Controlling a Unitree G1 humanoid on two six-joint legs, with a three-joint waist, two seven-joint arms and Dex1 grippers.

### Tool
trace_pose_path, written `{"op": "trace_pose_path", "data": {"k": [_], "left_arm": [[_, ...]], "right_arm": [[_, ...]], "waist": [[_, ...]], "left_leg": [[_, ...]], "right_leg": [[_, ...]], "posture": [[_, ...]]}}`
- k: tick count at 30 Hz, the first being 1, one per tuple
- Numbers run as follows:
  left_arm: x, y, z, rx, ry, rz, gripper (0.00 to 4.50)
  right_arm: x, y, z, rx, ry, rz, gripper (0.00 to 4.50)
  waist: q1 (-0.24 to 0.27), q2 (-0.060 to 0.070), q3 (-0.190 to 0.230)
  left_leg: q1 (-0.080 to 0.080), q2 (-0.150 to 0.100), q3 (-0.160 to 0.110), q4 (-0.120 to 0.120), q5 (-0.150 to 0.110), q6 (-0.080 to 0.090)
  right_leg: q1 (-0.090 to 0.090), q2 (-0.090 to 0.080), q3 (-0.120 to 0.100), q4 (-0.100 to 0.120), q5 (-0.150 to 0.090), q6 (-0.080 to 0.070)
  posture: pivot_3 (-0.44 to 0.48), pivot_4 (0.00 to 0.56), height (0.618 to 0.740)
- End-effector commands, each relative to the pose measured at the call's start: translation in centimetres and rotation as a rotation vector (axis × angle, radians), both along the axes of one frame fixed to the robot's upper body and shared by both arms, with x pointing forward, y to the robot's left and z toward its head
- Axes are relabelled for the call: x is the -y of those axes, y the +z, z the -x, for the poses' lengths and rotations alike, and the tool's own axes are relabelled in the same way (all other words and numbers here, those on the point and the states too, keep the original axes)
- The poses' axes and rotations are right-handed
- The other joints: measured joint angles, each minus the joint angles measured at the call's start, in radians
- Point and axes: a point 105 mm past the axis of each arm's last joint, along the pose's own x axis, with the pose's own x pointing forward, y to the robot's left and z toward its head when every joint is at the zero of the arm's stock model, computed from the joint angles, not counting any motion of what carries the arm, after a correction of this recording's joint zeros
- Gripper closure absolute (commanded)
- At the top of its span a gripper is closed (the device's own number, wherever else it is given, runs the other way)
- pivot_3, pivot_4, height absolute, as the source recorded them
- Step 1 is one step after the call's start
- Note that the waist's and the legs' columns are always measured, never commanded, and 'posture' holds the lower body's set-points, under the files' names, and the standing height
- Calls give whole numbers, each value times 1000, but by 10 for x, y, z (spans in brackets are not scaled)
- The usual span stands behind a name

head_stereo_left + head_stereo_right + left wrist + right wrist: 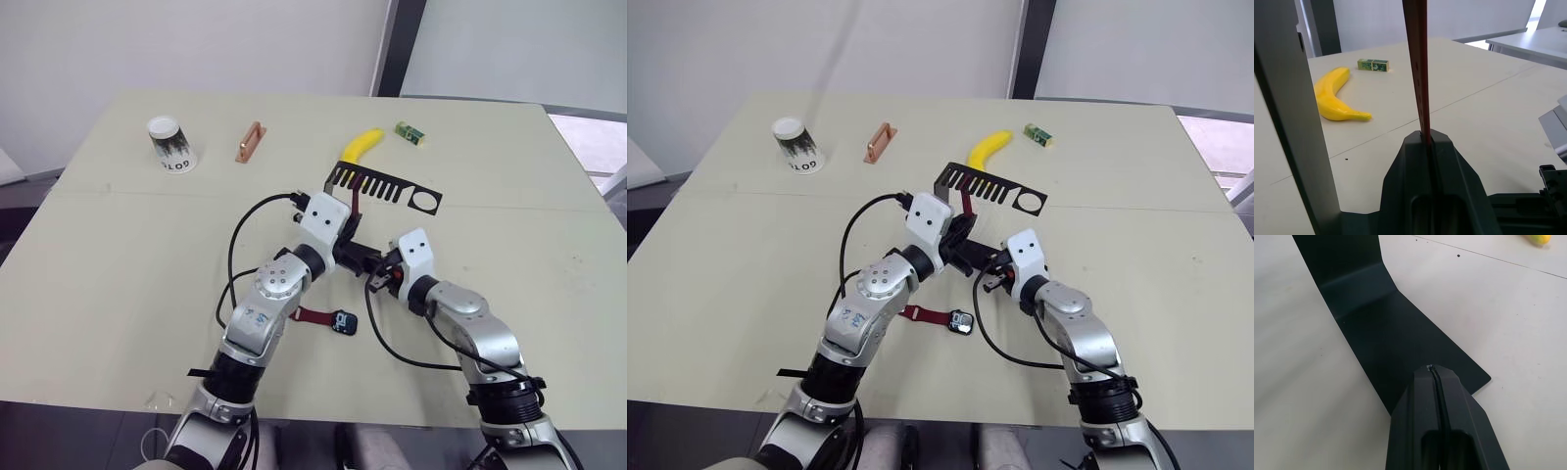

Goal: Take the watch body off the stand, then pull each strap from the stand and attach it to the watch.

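The black stand [384,187] is upright mid-table, its comb arm ending in a ring [426,201]. One maroon strap [1418,63] hangs from the comb, and my left gripper [1426,134] is shut on its lower end beside the stand's upright [1288,112]. My right gripper [1432,367] is shut with nothing in it, its tips resting on the stand's flat foot [1400,342]. Nearer me, the watch body [344,322] lies on the table. The other strap [313,315] lies against its left side, apparently joined to it.
A paper cup [171,144] and a copper bar [251,141] sit at the back left. A banana [361,145] and a small green block [409,133] lie behind the stand. Black cables loop from both wrists over the table near the watch.
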Motion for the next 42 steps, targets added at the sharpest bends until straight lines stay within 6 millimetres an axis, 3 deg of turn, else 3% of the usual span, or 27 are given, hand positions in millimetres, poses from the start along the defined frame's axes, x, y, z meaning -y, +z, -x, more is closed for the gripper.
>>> {"op": "trace_pose_path", "data": {"k": [1,10,20,23,27,33,36,38,42], "left_arm": [[7,15,6,79,-25,8,4476],[1,30,14,184,-29,4,4476],[-37,25,39,208,-74,-81,4476],[-48,26,45,167,-139,-36,4476],[-60,30,52,139,-305,-39,4476],[-78,28,70,-44,-607,17,4476],[-80,35,75,-119,-726,43,4500],[-77,39,80,-149,-810,30,4500],[-69,42,85,-163,-910,11,4500]], "right_arm": [[5,-24,5,-97,-28,34,4500],[5,-24,6,-103,-24,34,4500],[7,-21,2,-91,-15,48,4500],[9,-16,1,-64,-19,49,4500],[13,13,7,61,30,27,4500],[13,61,53,145,278,-66,4500],[12,93,89,104,469,-215,3657],[9,117,107,77,588,-322,2716],[4,147,114,29,664,-484,939]], "waist": [[0,0,0],[0,0,0],[-2,0,0],[-1,0,0],[1,1,0],[-1,4,2],[-1,4,2],[-1,4,2],[-5,4,3]], "left_leg": [[0,0,0,0,0,0],[0,0,0,0,0,0],[0,0,0,-2,0,0],[0,0,0,-2,0,0],[0,0,0,-2,0,0],[-2,0,0,-5,0,0],[-2,0,-1,-5,0,0],[-2,0,-2,-5,0,0],[-1,0,-2,-6,0,0]], "right_leg": [[0,0,0,0,0,0],[0,0,0,-1,0,0],[0,0,0,-1,0,0],[0,0,0,-1,0,0],[0,-1,0,-2,0,0],[-1,0,-1,-2,0,0],[0,0,-1,-3,0,0],[0,0,-2,-4,0,0],[2,0,-1,-8,0,0]], "posture": [[0,150,740],[0,150,740],[0,150,740],[0,150,740],[0,150,740],[0,150,740],[0,150,740],[0,150,740],[0,150,740]]}}
